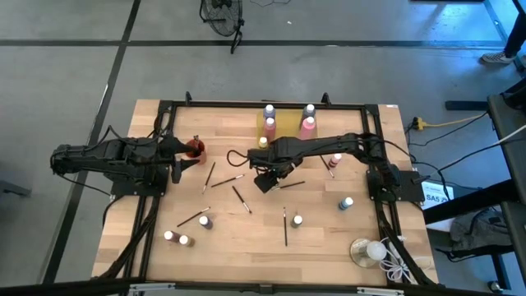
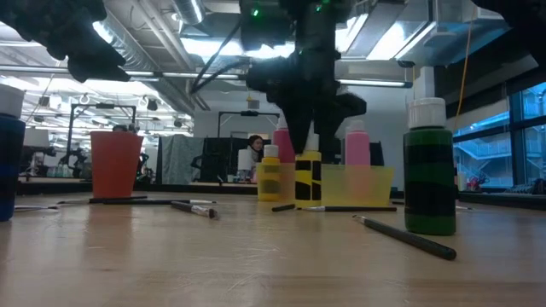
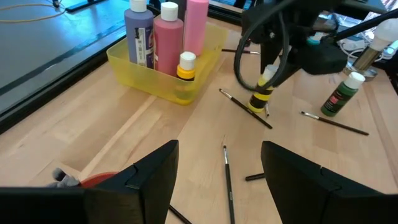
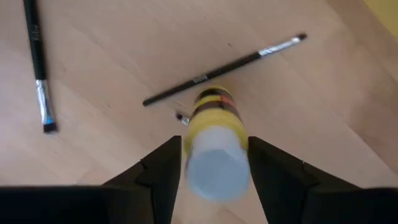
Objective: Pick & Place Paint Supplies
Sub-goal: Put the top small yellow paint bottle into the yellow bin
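Right hand (image 4: 214, 163) is part open around a yellow white-capped paint bottle (image 4: 214, 140) mid-counter. Five bottles stand in the yellow translucent tray (image 1: 288, 125) at the far edge; many bottles and brushes remain. Left hand (image 3: 217, 171) is released, empty.

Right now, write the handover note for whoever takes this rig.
Right gripper: part open around a yellow paint bottle with a white cap, mid-table just in front of the yellow bin.
Left gripper: open, empty, waiting at the left by the red cup.
Done: five bottles stand in the bin, a yellow one among them.
Left: the yellow bottle between the right fingers, the green bottle, other small bottles and several paintbrushes scattered on the table.
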Controlling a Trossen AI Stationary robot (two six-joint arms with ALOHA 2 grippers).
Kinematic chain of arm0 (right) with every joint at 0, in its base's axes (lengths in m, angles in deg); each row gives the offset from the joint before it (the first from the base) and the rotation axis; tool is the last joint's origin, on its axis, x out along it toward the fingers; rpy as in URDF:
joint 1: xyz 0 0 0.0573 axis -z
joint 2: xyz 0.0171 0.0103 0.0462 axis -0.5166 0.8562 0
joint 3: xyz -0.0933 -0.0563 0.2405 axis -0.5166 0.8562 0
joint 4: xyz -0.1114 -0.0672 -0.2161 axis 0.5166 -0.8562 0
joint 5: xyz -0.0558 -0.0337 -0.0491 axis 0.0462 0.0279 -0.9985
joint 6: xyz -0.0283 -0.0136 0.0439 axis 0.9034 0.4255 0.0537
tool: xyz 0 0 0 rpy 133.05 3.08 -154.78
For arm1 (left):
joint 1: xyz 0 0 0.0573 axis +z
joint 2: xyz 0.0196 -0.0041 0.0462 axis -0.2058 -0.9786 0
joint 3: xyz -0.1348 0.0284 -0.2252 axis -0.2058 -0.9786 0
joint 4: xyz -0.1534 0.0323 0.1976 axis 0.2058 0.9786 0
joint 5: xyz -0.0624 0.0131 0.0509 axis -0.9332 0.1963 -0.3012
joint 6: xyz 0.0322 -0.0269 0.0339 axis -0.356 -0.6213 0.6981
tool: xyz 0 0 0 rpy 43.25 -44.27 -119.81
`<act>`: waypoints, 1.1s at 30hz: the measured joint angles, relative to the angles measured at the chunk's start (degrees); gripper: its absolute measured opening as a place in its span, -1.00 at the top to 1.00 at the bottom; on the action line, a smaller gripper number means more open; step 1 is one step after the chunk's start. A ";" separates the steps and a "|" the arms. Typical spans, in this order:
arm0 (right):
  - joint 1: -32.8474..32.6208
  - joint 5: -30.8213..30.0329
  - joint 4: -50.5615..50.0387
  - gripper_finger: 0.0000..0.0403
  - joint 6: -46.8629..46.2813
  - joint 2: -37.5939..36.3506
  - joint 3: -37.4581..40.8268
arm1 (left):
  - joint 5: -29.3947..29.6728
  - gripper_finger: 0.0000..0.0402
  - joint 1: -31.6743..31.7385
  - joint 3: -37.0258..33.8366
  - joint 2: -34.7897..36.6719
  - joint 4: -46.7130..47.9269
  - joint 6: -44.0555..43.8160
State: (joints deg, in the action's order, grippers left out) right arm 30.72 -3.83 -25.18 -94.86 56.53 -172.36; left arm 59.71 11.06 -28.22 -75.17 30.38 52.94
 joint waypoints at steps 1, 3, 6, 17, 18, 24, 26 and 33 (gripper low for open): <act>0.00 0.29 -0.16 0.08 0.01 0.33 0.05 | 0.00 -0.12 0.00 -0.02 -0.02 0.00 0.00; 0.00 0.30 -0.08 0.08 -0.01 1.01 0.09 | 0.01 -0.12 0.00 -0.02 -0.02 -0.01 0.00; 0.00 0.31 -0.12 0.08 0.00 1.20 0.09 | 0.02 -0.12 0.00 -0.02 -0.02 -0.02 0.00; 0.39 1.40 -0.63 0.29 -0.17 1.20 0.09 | 0.02 -0.12 0.00 -0.02 -0.02 -0.02 0.00; 0.39 1.40 -0.65 0.29 -0.17 1.20 0.09 | 0.02 -0.12 0.00 -0.02 -0.02 0.00 0.00; 0.37 1.70 -1.60 0.29 0.02 1.20 0.08 | 0.02 -0.12 0.00 -0.02 -0.02 0.00 0.00; 0.37 2.43 -3.24 0.29 -0.23 1.22 -0.50 | 0.02 -0.12 0.00 -0.02 -0.02 0.00 0.00; 0.26 3.16 -14.85 0.29 -0.85 1.23 -7.73 | -1.45 -0.12 0.00 -0.04 -0.02 0.00 0.00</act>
State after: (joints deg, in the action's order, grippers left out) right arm 30.99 -0.68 -40.03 -95.70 57.76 -180.09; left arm 58.26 11.06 -28.25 -75.19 30.38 52.94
